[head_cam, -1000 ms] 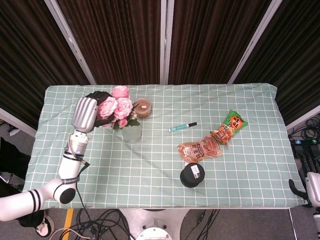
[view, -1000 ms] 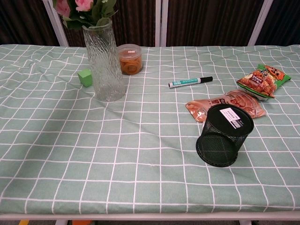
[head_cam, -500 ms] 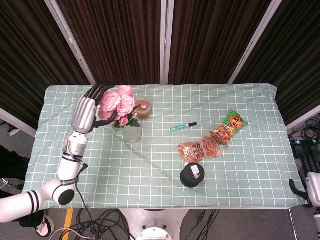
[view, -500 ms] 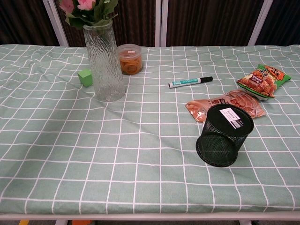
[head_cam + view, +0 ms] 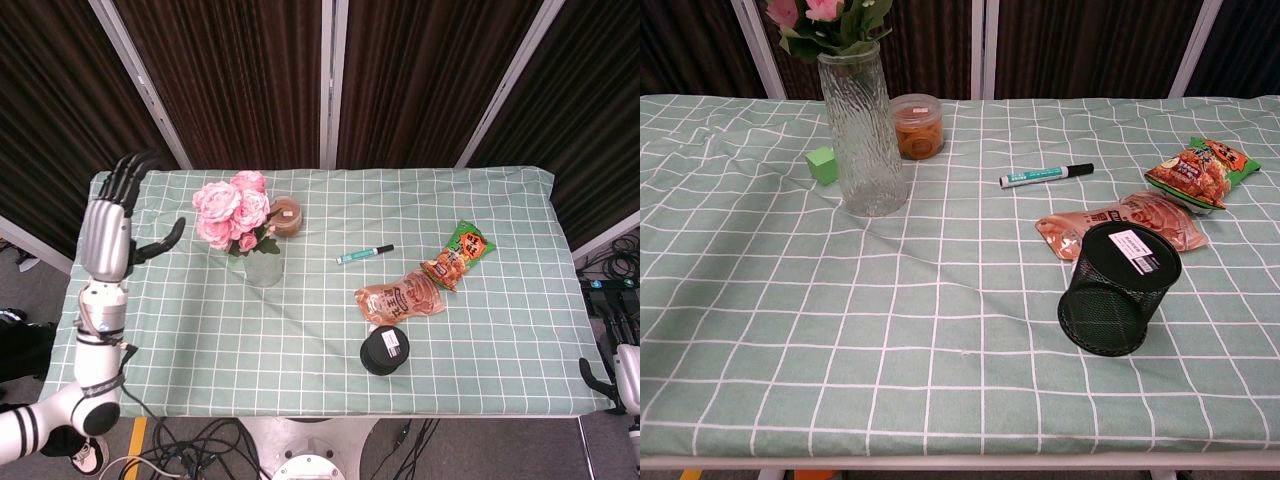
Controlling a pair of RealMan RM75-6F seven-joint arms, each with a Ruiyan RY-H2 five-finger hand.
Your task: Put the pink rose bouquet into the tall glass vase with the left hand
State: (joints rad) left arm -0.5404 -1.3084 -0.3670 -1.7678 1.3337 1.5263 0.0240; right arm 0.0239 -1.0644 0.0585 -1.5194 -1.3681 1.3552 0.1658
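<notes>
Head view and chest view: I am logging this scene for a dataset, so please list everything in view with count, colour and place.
pink rose bouquet: one, pink with green leaves, standing in the vase.
tall glass vase: one, clear, far left of table.
green cube: one, green, left of the vase.
lidded jar: one, clear with orange contents, right of the vase.
marker: one, teal and black, centre.
snack packets: two, orange-pink and green-orange, right side.
mesh pen holder: one, black, front right, standing upside down.
table: one, green checked cloth.
left hand: fingers spread, holding nothing, above the table's left side.
right hand: at the table's right edge.

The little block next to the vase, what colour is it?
The block is green; the chest view shows it best.
</notes>
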